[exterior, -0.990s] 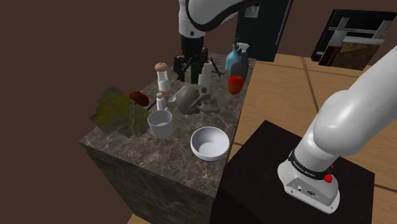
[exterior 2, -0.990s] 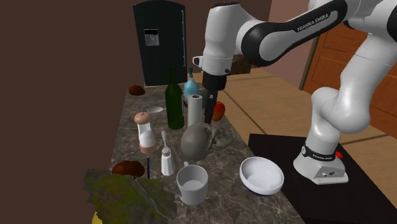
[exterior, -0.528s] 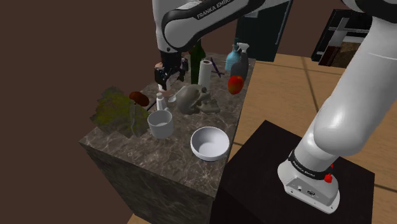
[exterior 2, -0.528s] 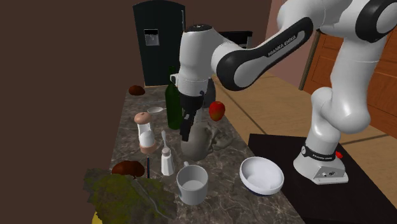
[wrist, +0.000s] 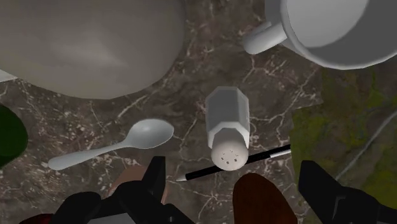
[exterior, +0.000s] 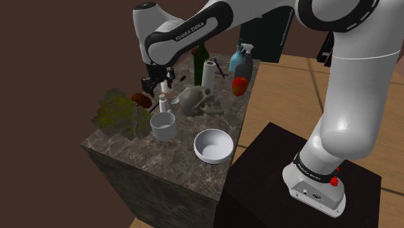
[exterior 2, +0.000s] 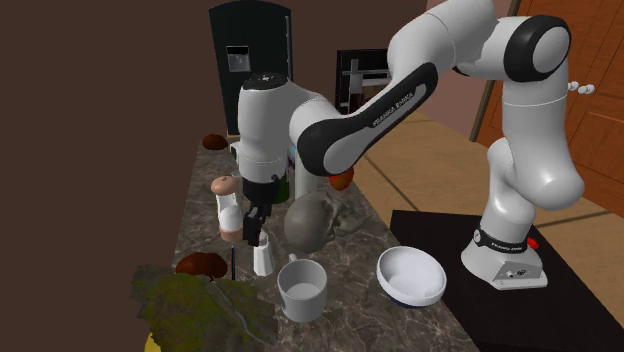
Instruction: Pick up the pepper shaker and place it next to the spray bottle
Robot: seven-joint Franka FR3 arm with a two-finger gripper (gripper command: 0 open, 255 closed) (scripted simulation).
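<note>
Gripper (exterior 2: 252,232) points down over the marble counter (exterior: 181,159), directly above the shaker (wrist: 228,127). Jaws are wide apart and hold nothing. In the wrist view the shaker stands upright on the counter between the two fingers (wrist: 156,184), and neither touches it.

Shoulder view:
- Shaker is at 12 o'clock from the mug (exterior: 164,125), just beside it.
- Grey jug (exterior: 191,100) is at 3 o'clock from the shaker, near.
- Spray bottle (exterior: 241,59) is at 2 o'clock from the shaker, well apart, at the counter's far end.
- Bowl (exterior: 213,145) is at 4 o'clock from the mug.

Wrist view: a spoon (wrist: 114,147) and a black pen (wrist: 264,156) lie flat on the counter by the shaker. The shaker's perforated top hides part of the pen.
</note>
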